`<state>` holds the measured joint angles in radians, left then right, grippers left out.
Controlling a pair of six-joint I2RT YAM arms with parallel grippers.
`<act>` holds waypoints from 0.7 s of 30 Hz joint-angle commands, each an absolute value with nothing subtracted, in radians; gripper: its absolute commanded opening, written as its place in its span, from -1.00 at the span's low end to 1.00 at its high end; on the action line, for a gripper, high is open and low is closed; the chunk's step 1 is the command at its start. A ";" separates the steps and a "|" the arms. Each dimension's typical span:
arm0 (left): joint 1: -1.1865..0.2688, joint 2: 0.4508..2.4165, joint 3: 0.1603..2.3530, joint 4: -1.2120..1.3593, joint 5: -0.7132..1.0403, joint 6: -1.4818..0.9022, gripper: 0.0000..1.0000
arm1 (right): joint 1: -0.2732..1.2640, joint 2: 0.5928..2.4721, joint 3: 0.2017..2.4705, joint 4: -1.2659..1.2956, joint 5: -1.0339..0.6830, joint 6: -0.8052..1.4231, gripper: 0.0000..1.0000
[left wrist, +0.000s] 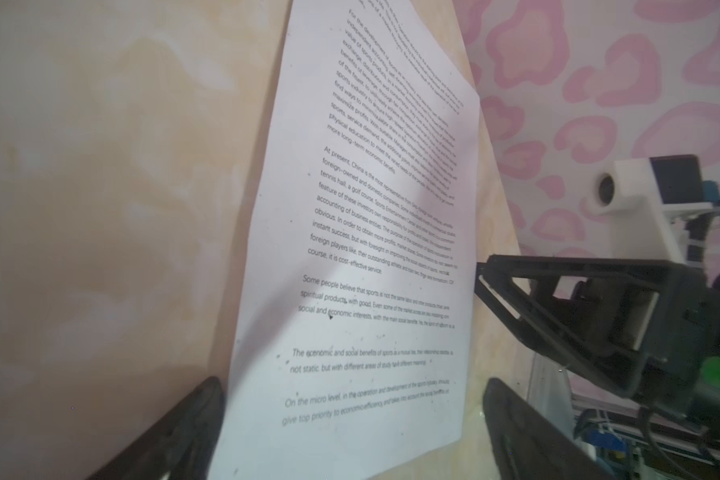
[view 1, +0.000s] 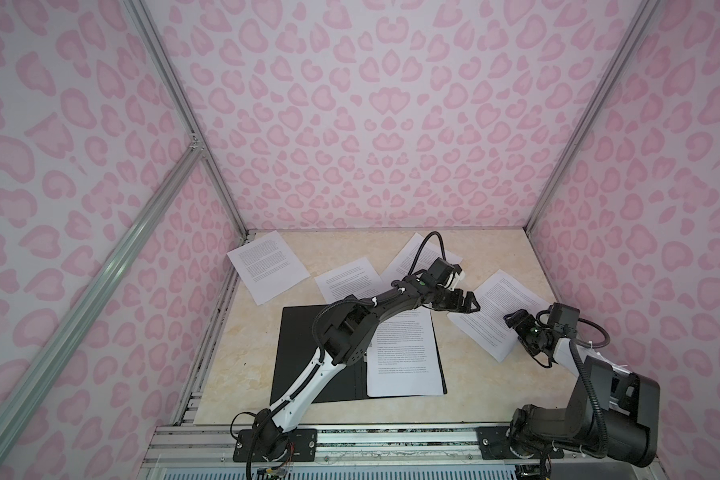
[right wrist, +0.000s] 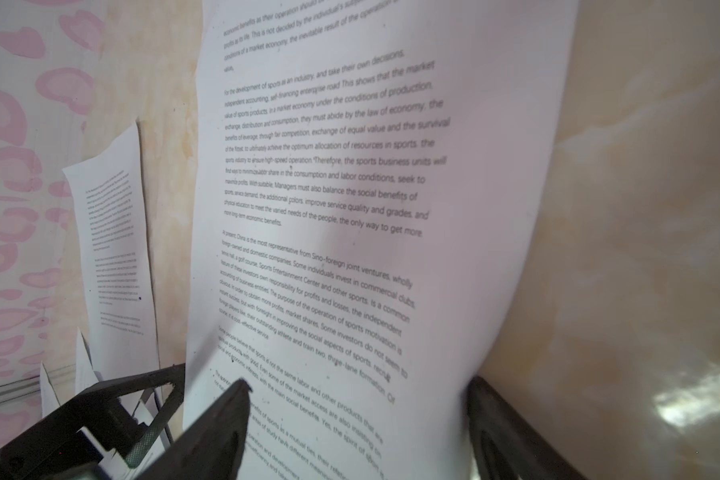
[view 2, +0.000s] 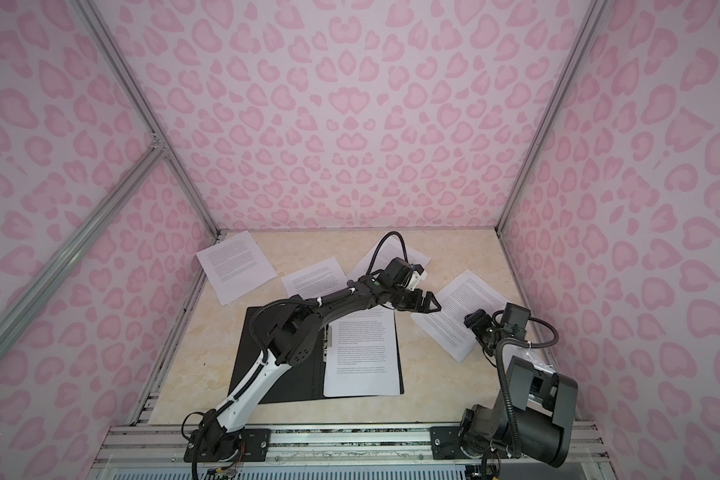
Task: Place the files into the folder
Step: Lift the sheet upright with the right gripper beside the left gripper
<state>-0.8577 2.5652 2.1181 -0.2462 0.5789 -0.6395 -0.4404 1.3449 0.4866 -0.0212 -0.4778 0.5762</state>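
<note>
Files (view 1: 267, 266) lie scattered on the worktop (view 1: 474, 395) in both top views. Three sit toward the back, and one, the right sheet (view 1: 495, 299), lies just beside the folder (view 1: 294, 353). The folder lies open, black inside up, with a filed sheet (view 1: 408, 365) on its right half. Your left gripper (view 1: 472, 303) reaches across the folder to the right sheet's edge on the folder side. Your right gripper (view 1: 512, 321) hangs over that sheet's front right edge. Both are spread and hold nothing. They are near each other, so closing in from both sides could knock them together.

In the left wrist view the right sheet (left wrist: 371, 249) lies flat between the left gripper's spread fingers (left wrist: 192, 428), and its far corner is near the wall (left wrist: 599, 83). Flat paper gives you no edge to pinch. I judge that a push would slide it toward that wall or buckle it.

In the right wrist view the right gripper's fingers (right wrist: 233, 411) straddle the same sheet's edge. You cannot tell whether they touch it. If you drag it to the folder, its leading edge may catch the filed sheet and shove it askew. Pinching too hard risks a crease.
</note>
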 commanded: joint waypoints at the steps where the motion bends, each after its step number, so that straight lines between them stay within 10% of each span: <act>1: -0.860 2.543 2.088 -0.275 0.649 -0.749 0.98 | -0.439 1.356 0.471 -0.109 -0.489 0.592 0.65; 13: -0.856 2.527 2.059 -0.201 0.654 -0.825 0.60 | -0.438 1.340 0.465 -0.101 -0.525 0.602 0.64; 21: -0.859 2.470 2.064 -0.200 0.644 -0.802 -0.91 | -0.439 1.307 0.462 -0.098 -0.557 0.603 0.70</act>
<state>-0.8593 2.5443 2.0590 -0.1902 0.6495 -0.8165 -0.4397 1.3140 0.4709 -0.0349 -0.5411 0.5919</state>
